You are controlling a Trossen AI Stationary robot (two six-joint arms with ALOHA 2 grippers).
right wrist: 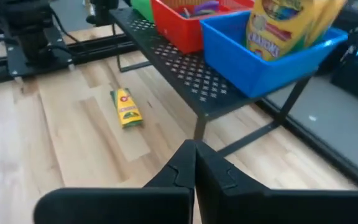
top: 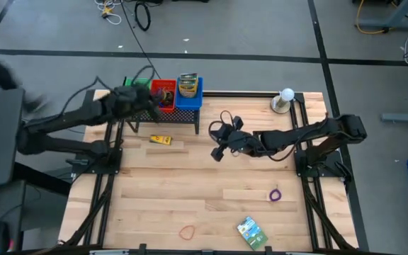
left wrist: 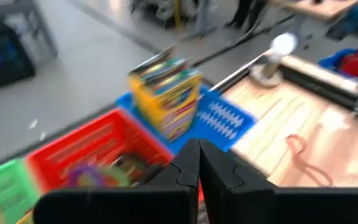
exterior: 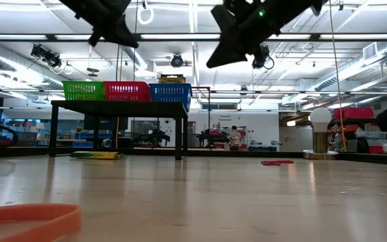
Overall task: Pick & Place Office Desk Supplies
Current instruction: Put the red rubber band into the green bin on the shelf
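My left gripper (top: 161, 105) (left wrist: 198, 163) hovers shut above the red bin (left wrist: 92, 149), which holds coloured rubber bands (left wrist: 89, 175). My right gripper (top: 218, 136) (right wrist: 195, 157) hangs shut and empty above the table's middle, pointing at the rack. Yellow-green crayon boxes (left wrist: 166, 93) (right wrist: 281, 28) stand in the blue bin (top: 188, 97). One crayon box (top: 161, 139) (right wrist: 126, 107) lies flat on the table by the rack. A purple band (top: 275, 194), an orange band (top: 187, 231) (exterior: 25, 216) and a green packet (top: 251, 231) lie on the near half.
The green (top: 134, 83), red and blue bins sit on a black wire-mesh rack (right wrist: 185, 71) at the far edge, raised on legs. A white ball on a round base (top: 286, 98) stands at the far right corner. Mostly bare wood lies between the rack and the near things.
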